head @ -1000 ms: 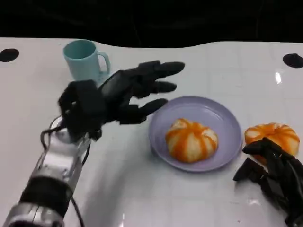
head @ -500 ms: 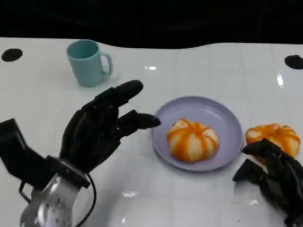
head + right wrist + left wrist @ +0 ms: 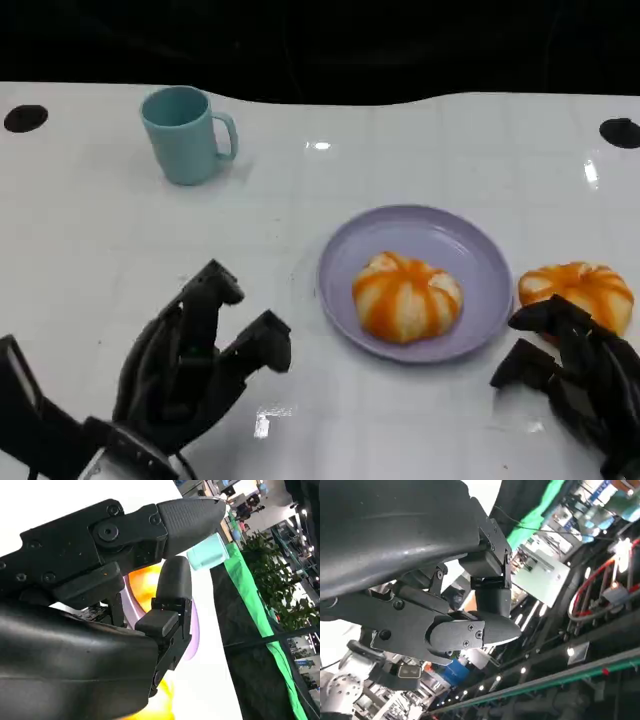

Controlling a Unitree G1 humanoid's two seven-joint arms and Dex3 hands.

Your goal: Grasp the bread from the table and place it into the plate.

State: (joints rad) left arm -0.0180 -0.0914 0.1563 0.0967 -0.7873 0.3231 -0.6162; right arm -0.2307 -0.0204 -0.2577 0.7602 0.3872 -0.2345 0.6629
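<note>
Nearest the robot, at the table's (image 3: pixel 90 270) near edge, the left hand (image 3: pixel 190 365) is held well up with its fingers (image 3: pixel 212 290) raised, apart and holding nothing. It is well to the left of the plate, with bare white table between them. At the lower right, the right hand (image 3: pixel 570 370) rests just in front of a second orange-striped bun (image 3: pixel 575 288) that lies on the table just beside the plate's right rim. Its fingers are spread and curled toward the bun, the foremost fingertip at the bun's near edge; whether it touches cannot be told, and the hand grips nothing.

Farther in, the lilac plate (image 3: pixel 470 262) lies flat in the middle of the table and holds the bread (image 3: pixel 406 296), a round bun with orange stripes, resting toward the plate's near side.

Beyond, at the far left, a teal mug (image 3: pixel 186 134) stands upright, handle to the right, well apart from the plate. In the right wrist view, the mug (image 3: pixel 207 551), plate (image 3: pixel 192 625) and bun (image 3: pixel 145 582) show past that hand's fingers (image 3: pixel 187 512).
</note>
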